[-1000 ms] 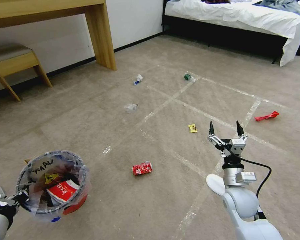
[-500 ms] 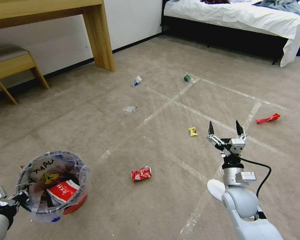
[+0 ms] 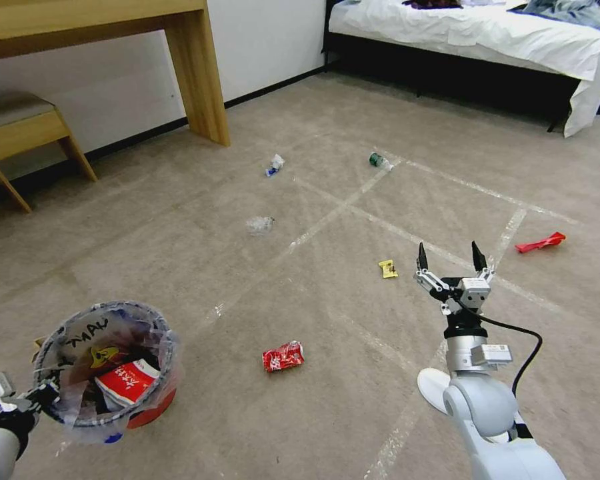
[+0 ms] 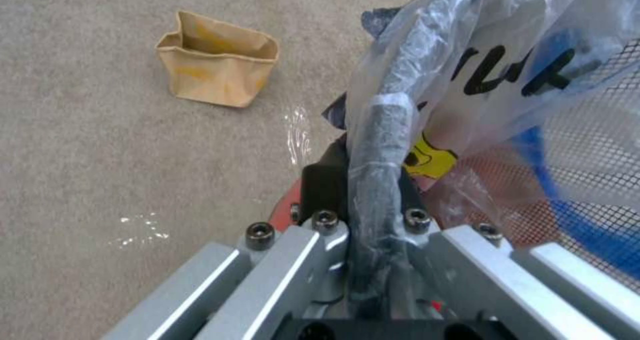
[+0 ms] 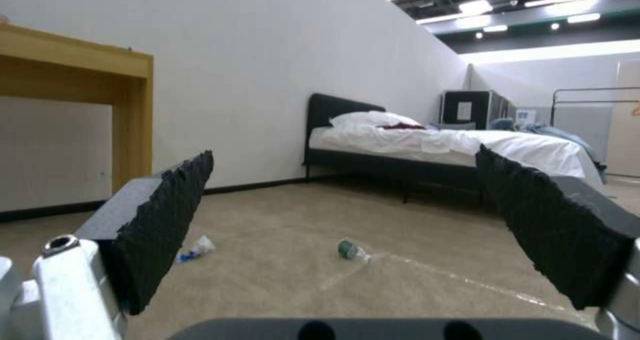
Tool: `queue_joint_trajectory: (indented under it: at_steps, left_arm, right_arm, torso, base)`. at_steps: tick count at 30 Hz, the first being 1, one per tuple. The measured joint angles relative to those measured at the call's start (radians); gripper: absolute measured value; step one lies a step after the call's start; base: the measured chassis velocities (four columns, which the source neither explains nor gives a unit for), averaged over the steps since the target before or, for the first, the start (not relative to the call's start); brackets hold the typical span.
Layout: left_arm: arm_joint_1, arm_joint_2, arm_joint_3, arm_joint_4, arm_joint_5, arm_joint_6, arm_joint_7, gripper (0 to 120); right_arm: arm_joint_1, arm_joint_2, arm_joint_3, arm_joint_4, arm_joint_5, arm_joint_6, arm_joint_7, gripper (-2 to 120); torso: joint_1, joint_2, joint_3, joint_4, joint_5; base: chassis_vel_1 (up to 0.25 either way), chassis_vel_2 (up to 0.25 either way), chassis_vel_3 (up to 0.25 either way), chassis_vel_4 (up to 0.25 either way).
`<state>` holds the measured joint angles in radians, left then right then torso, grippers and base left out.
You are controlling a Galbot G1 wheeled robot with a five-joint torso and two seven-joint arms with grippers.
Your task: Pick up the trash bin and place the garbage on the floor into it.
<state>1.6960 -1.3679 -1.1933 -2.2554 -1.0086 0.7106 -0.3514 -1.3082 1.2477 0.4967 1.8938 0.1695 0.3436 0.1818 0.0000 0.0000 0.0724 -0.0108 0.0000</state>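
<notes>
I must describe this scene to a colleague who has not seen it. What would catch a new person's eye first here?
First, the red trash bin with its clear liner, held by its rim in the left gripper at the near left. Then the open right gripper, raised above the carpet. Litter lies scattered: a crushed red can nearby, a yellow wrapper farther off.

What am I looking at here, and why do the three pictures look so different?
A two-armed robot tidying a bedroom. One picture is from its head camera, looking down at the carpeted floor. The left gripper is shut on the rim of the trash bin, a small red bin with a plastic liner. The right gripper is open and empty, held out in front. The other two pictures come from cameras on each wrist. Litter on the floor: a crushed red can, a yellow wrapper, a red wrapper, a brown paper bag.
</notes>
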Motion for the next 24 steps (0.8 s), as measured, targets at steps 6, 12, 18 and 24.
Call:
queue_joint_trajectory:
  at_steps: [6, 12, 18, 24]
  left_arm:
    - [0.007, -0.003, 0.0, -0.001, 0.004, -0.001, 0.0, 0]
    - [0.006, -0.004, 0.001, -0.006, 0.004, -0.001, 0.001, 0]
    - [-0.002, -0.005, 0.006, 0.002, 0.007, -0.001, 0.001, 0]
    - [-0.013, -0.006, 0.012, 0.011, 0.009, -0.001, 0.0, 0]
  right_arm:
    - [0.016, -0.006, -0.011, -0.003, 0.004, -0.005, 0.001, 100]
    - [0.024, -0.009, -0.022, -0.009, 0.005, -0.009, 0.001, 100]
    - [0.036, -0.044, -0.05, -0.005, 0.025, -0.049, 0.007, 100]
    - [0.126, -0.156, -0.181, 0.018, 0.166, -0.258, 0.082, 100]
  torso:
    - [0.0, 0.0, 0.0, 0.0001, 0.0]
    - [0.0, 0.0, 0.0, 0.0, 0.0]
    - [0.0, 0.0, 0.0, -0.0001, 0.0]
    - [0.0, 0.0, 0.0, 0.0002, 0.0002]
  base:
    - [0.0, 0.0, 0.0, 0.0]
    - [0.0, 0.0, 0.0, 0.0]
    - [0.0, 0.0, 0.0, 0.0]
    - [0.0, 0.0, 0.0, 0.0]
